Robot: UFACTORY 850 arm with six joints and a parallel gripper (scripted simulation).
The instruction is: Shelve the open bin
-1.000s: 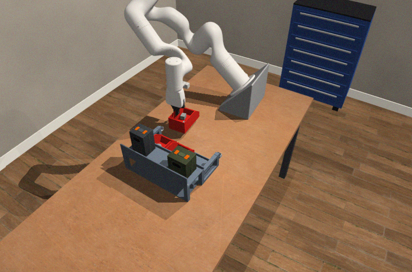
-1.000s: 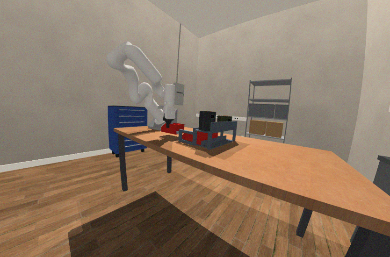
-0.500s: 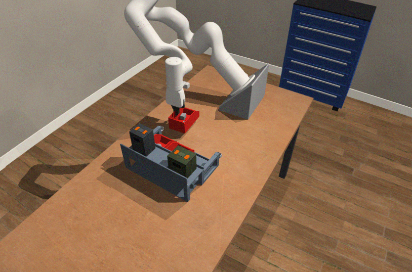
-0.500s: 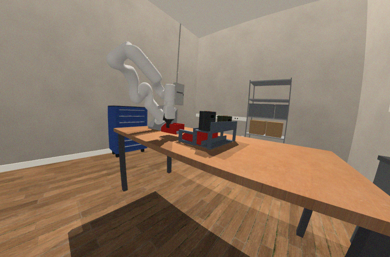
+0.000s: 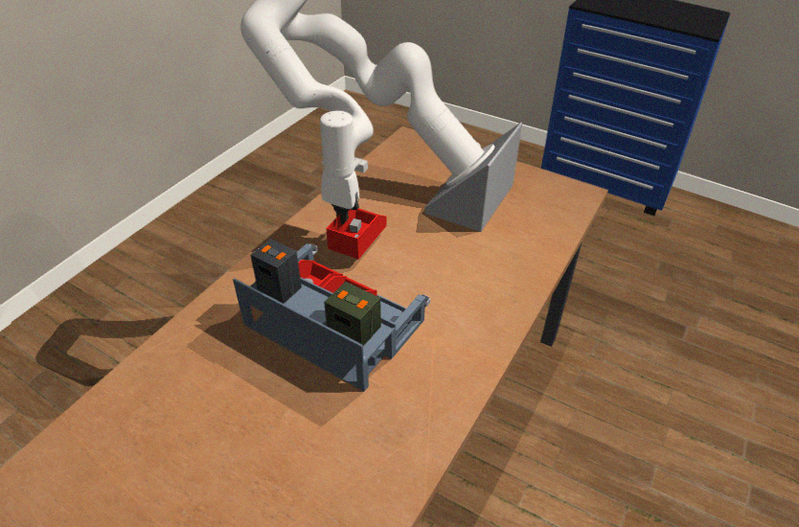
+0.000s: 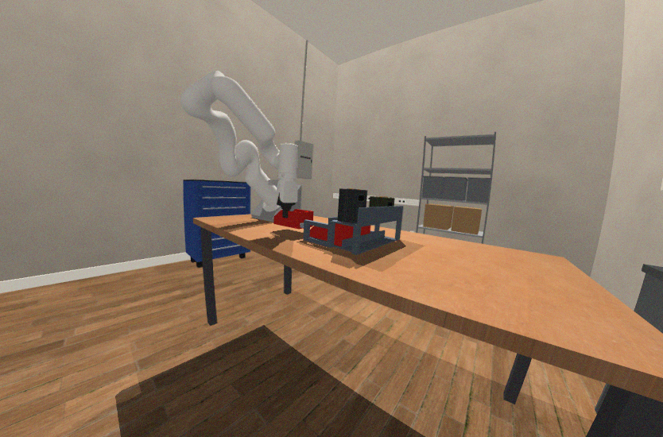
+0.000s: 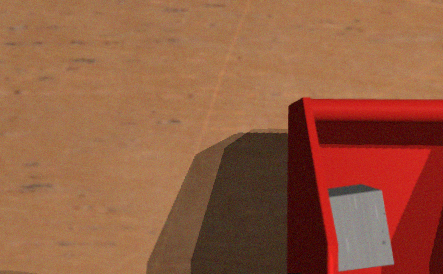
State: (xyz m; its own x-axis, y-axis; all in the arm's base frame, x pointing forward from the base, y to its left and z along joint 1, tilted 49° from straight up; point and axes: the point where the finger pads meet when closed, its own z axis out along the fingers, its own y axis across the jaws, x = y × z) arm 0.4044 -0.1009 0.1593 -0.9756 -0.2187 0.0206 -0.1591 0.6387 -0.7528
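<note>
Counted near: one shelf (image 5: 301, 326) (image 6: 386, 212), one dark box (image 5: 276, 273) (image 6: 350, 205) left, one olive box (image 5: 351, 313) (image 6: 381, 201) right. Behind, saw at least two shelved bins (image 5: 318, 273) (image 6: 319, 232); could not count exactly. Farther, held one open bin (image 5: 373, 233) (image 6: 301, 218) (image 7: 378, 109), apparently lifted, with one grey block (image 5: 354, 224) (image 7: 363, 230) plain inside. Pinched left wall in one gripper (image 5: 341, 216) (image 6: 285, 212), fingers narrow; extended rightward from fingers, long axis near-left to far-right.

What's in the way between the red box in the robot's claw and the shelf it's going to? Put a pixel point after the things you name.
Nothing visible stands between the red bin (image 5: 344, 243) (image 6: 302, 218) (image 7: 388, 110), held in the gripper (image 5: 343, 222) (image 6: 285, 214), and the shelf (image 5: 301, 335) (image 6: 381, 214). The low board (image 5: 313, 306) over the bin row may hinder entry; the gap itself isn't clearly visible.
</note>
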